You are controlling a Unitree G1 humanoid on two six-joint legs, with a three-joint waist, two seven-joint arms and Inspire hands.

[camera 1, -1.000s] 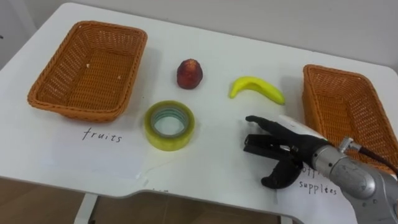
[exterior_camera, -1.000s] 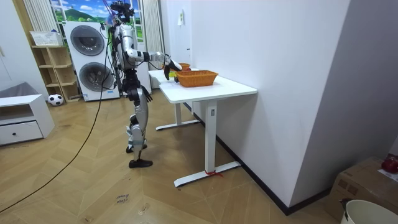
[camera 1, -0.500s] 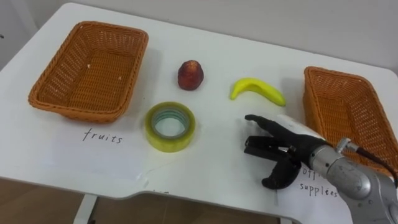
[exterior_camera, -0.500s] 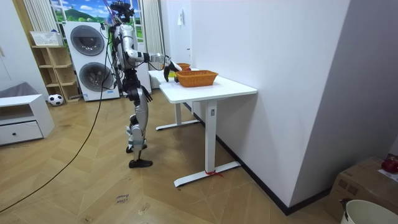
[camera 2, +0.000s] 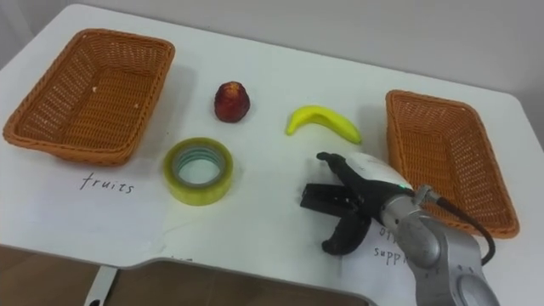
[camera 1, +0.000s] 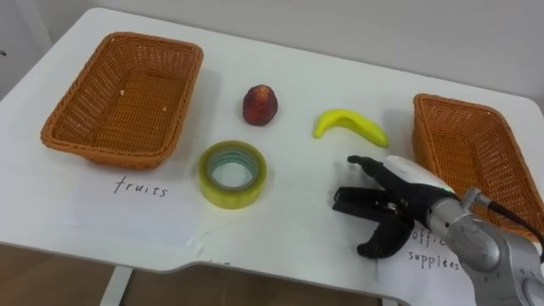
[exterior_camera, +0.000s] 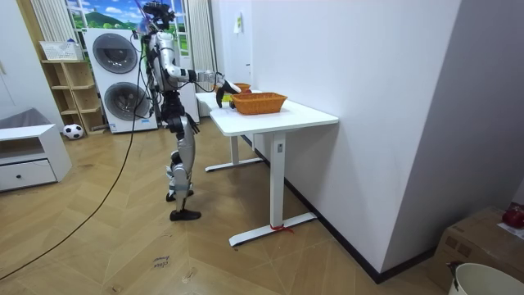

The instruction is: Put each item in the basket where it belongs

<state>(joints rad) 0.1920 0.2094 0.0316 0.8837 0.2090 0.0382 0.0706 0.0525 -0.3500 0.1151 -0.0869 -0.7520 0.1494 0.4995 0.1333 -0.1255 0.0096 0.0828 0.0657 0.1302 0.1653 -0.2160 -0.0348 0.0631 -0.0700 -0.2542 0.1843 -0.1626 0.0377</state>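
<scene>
Left eye view: the right hand (camera 1: 393, 208) hovers low over the table, fingers spread wide, thumb dropped, gripping nothing. Just beyond its fingertips lies the banana (camera 1: 350, 124), which looks light, smooth and easily bruised, so I'd take it across the thick middle of the curve. The tape roll (camera 1: 232, 172) lies flat well to the left; it's stiff, best pinched over its wall.

Room view: the robot stands upright at the white table (exterior_camera: 286, 116), arm out.

Right eye view: the fruits basket (camera 2: 85, 93) and supplies basket (camera 2: 442, 153) hold no item.
</scene>
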